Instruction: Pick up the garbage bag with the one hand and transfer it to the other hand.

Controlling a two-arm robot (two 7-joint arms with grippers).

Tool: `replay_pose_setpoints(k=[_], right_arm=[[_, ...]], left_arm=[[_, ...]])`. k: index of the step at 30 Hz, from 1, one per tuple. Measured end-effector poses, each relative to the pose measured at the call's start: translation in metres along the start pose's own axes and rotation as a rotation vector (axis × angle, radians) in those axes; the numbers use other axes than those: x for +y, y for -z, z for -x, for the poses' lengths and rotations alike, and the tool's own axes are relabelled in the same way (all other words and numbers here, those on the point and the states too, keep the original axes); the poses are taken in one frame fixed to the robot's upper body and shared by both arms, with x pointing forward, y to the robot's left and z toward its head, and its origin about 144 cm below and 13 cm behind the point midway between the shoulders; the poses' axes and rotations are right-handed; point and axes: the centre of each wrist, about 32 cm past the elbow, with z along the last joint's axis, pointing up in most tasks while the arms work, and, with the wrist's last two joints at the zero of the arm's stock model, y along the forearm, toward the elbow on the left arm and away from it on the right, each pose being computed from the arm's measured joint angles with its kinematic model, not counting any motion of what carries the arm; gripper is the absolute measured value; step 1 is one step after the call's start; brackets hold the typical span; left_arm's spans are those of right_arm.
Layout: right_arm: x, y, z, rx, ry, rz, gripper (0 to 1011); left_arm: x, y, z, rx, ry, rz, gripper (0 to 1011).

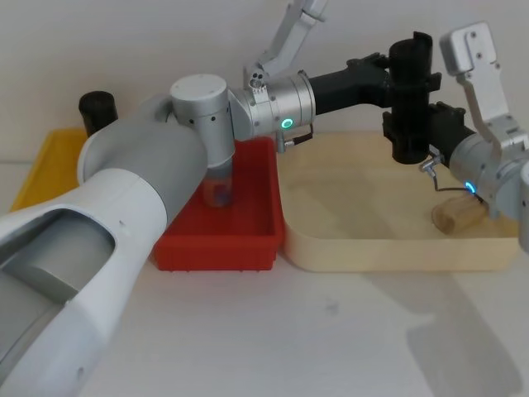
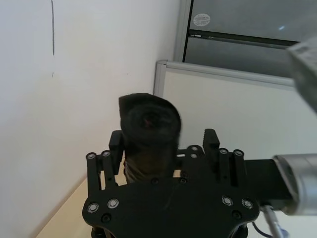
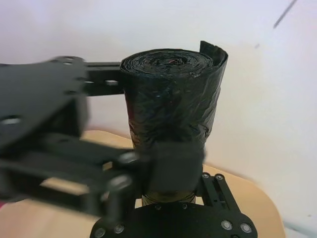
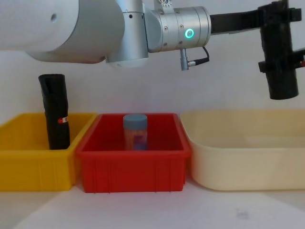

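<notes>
A tall, crinkly black garbage bag (image 1: 410, 95) roll hangs upright above the smooth cream tray (image 1: 347, 240). The green-ringed left gripper (image 1: 402, 78) is open around its upper part; the blue-ringed right gripper (image 1: 411, 128) is clamped lower down. The roll's lower end is hidden in the right wrist view.

Garbage bag (image 3: 171, 104) crinkly glossy plastic; red bin (image 4: 133, 162) smooth plastic.

Red bin (image 1: 256, 217): my left arm hides its far-left part.
Yellow bin (image 1: 51, 157): mostly behind my arm.
Wooden piece (image 1: 457, 213): partly under my right wrist; can't identify it.
</notes>
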Motion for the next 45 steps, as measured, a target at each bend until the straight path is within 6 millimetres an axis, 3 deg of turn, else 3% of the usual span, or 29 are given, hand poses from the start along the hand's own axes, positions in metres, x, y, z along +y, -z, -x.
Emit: replay_pose_setpoints(k=[3, 16, 24, 32, 45], right_arm=[[0.006, 0.002, -0.006, 0.017, 0.007, 0.015, 555], [0.032, 0.010, -0.026, 0.073, -0.003, 0.075, 559], [0.040, 0.012, -0.031, 0.087, -0.012, 0.092, 825], [0.044, 0.014, -0.033, 0.095, -0.016, 0.101, 1004], [0.046, 0.015, -0.035, 0.100, -0.020, 0.108, 1004]], left_arm=[[0.000, 0.000, 0.000, 0.000, 0.000, 0.000, 1002], [0.000, 0.000, 0.000, 0.000, 0.000, 0.000, 1000], [0.000, 0.000, 0.000, 0.000, 0.000, 0.000, 1000], [0.000, 0.000, 0.000, 0.000, 0.000, 0.000, 1000], [0.000, 0.000, 0.000, 0.000, 0.000, 0.000, 1000]])
